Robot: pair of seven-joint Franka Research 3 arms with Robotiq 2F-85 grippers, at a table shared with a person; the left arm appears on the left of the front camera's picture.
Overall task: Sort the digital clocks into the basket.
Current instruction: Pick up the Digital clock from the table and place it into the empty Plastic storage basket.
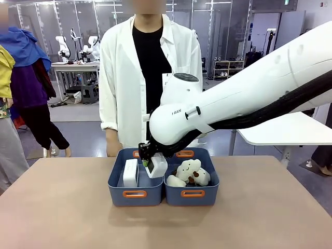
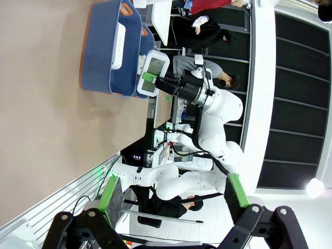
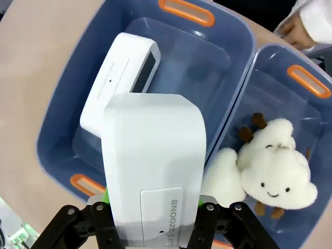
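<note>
Table [image 1: 62, 207]: two digital clocks [image 3: 124, 78], two baskets [image 1: 136, 193].

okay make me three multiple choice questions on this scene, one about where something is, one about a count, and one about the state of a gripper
1. Where does the clock not held by a gripper lie?
A. In the left basket
B. On the bare table
C. In the right bin with the plush toys

2. How many blue bins stand on the table?
A. One
B. Two
C. Three

3. What is the right gripper doing?
A. Open over the table
B. Shut on a plush toy
C. Shut on a clock

Answers:
1 A: the clock rests inside the left basket.
2 B: the basket and the second bin sit side by side.
3 C: the right gripper clamps the second clock above the basket.
</note>
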